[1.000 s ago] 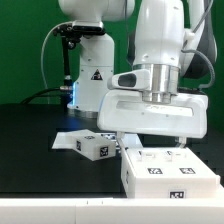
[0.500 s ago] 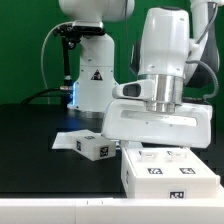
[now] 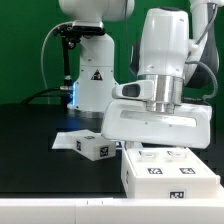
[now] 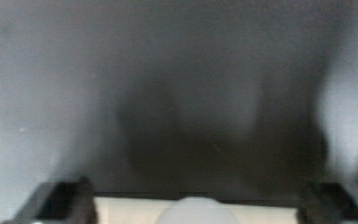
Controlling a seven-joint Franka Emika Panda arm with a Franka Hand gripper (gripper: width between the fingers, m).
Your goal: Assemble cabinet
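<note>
We log: black bench (image 3: pixel 30 125) | green backdrop (image 3: pixel 20 40) | tool (image 4: pixel 202 203) released, fingers wide, over white cabinet box (image 3: pixel 170 176).

The exterior view's camera sits low, close to the height of the black table (image 3: pixel 30 120), and looks across it at the front of the claw (image 3: pixel 155 141). It is near. The claw's white body fills much of the picture, the cabinet box (image 3: pixel 170 172) lies just under the claw, and the white robot base (image 3: pixel 88 92) stands behind the claw. The wrist view's camera rides on the arm by the claw (image 4: pixel 202 188) and looks along its two dark fingers (image 4: pixel 60 200), which stand wide apart. It is so near that almost all is grey blur. Both views share the claw and the spot right under it.
</note>
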